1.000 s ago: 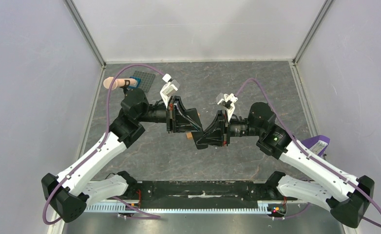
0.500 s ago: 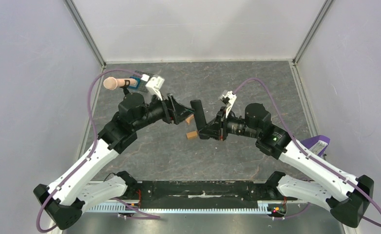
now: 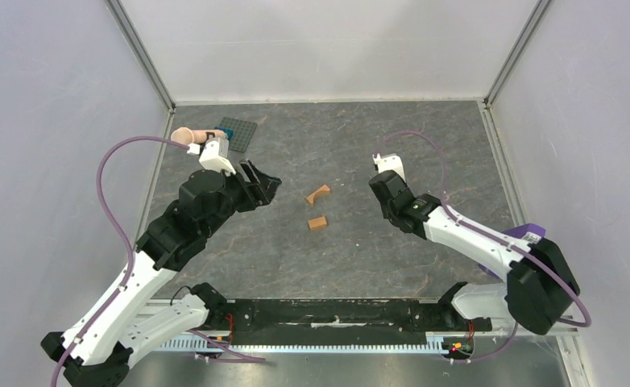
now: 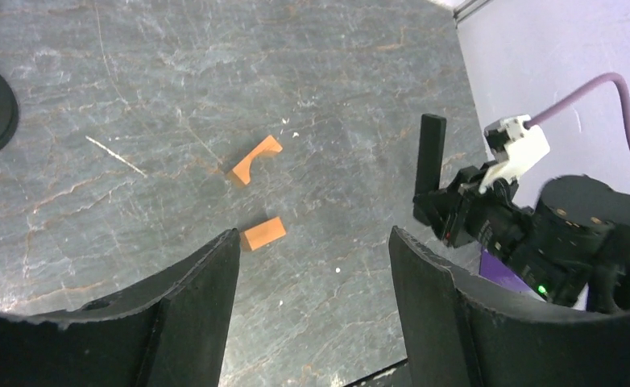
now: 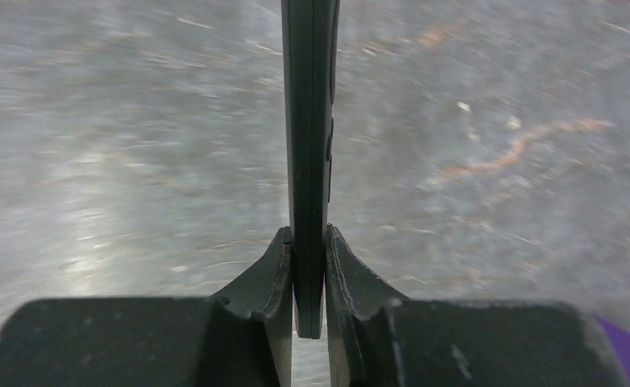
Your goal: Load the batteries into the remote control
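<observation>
Top view: left of centre, the left pincer (image 3: 265,182) has its jaws apart and holds nothing. An arched orange block (image 3: 318,193) and a plain orange block (image 3: 318,223) lie mid-frame on the tabletop (image 3: 360,258). The right arm (image 3: 457,230) reaches in from the right. I cannot make out the remote control here, nor any batteries.

Left wrist view: at the right of the frame the remote control (image 4: 431,153) stands on end, its lower end clamped in the right pincer (image 4: 427,203). Both blocks lie near centre, well apart from it.

Right wrist view: the fingers (image 5: 273,270) press flat on both faces of the slim bar, which runs up the middle of the frame. The tabletop behind it is blurred.

The step looks like carrying the remote away to set it down. Because the grip sits at one end, the long bar could pivot under any push. The right pincer should therefore clamp firmly and lower the remote to the tabletop before letting go. With no batteries in sight, the left pincer must locate them first and leave the blocks alone.
</observation>
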`<state>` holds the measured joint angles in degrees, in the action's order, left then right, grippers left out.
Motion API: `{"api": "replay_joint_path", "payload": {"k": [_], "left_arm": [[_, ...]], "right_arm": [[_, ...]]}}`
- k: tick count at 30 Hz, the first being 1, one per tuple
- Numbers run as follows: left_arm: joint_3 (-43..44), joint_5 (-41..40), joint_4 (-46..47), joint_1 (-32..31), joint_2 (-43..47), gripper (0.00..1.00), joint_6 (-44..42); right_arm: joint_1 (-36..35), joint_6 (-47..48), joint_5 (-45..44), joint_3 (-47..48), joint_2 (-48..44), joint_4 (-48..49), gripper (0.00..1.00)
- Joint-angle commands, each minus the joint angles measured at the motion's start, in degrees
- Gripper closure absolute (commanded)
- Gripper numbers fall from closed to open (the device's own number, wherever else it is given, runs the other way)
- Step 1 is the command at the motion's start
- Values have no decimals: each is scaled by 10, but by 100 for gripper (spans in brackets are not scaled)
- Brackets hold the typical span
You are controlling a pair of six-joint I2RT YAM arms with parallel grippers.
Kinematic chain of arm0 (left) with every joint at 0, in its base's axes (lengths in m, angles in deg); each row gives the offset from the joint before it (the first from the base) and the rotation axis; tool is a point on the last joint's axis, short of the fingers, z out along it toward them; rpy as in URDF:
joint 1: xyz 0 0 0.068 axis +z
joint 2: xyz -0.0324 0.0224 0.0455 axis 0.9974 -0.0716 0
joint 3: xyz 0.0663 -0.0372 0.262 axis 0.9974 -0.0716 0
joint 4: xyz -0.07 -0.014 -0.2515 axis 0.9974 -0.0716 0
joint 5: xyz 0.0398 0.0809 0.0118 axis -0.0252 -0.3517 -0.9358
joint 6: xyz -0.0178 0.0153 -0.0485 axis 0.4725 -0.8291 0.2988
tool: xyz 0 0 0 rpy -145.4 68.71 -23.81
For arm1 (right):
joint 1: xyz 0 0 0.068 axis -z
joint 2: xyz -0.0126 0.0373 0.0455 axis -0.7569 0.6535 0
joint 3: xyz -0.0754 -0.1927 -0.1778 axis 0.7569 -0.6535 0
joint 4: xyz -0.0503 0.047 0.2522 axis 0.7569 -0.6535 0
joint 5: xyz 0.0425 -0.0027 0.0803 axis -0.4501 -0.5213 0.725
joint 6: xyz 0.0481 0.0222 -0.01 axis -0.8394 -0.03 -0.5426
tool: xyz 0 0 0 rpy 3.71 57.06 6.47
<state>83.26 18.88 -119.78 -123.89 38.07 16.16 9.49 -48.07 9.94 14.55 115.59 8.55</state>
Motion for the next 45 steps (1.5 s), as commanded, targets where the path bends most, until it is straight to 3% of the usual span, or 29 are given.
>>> {"api": "replay_joint_path", "payload": {"k": [1,12,17,24,29,32,35,38,45], "left_arm": [[14,25,-17,-1,11,27,18],[7,63,-4,-1,11,30,28],[2,69,2,-2,14,30,33],[49,77,-60,-1,-1,28,-10],[78,59,-117,-2,2,24,-1],[95,45,-150,-1,5,23,5],[102,37,-168,-1,16,22,5],[101,9,-184,-1,31,22,6],[92,-29,-188,-1,38,21,-7]], "right_arm": [[17,33,-158,-34,38,21,100],[18,9,-148,-66,130,69,99],[19,-2,-96,-78,127,87,76],[28,-36,8,-107,82,115,55],[34,-47,63,-105,-5,113,41],[42,-50,84,-94,-67,92,39],[56,-47,82,-83,-140,59,32],[66,-34,57,-75,-219,33,2],[67,-24,-45,-19,-395,-76,2]]}}
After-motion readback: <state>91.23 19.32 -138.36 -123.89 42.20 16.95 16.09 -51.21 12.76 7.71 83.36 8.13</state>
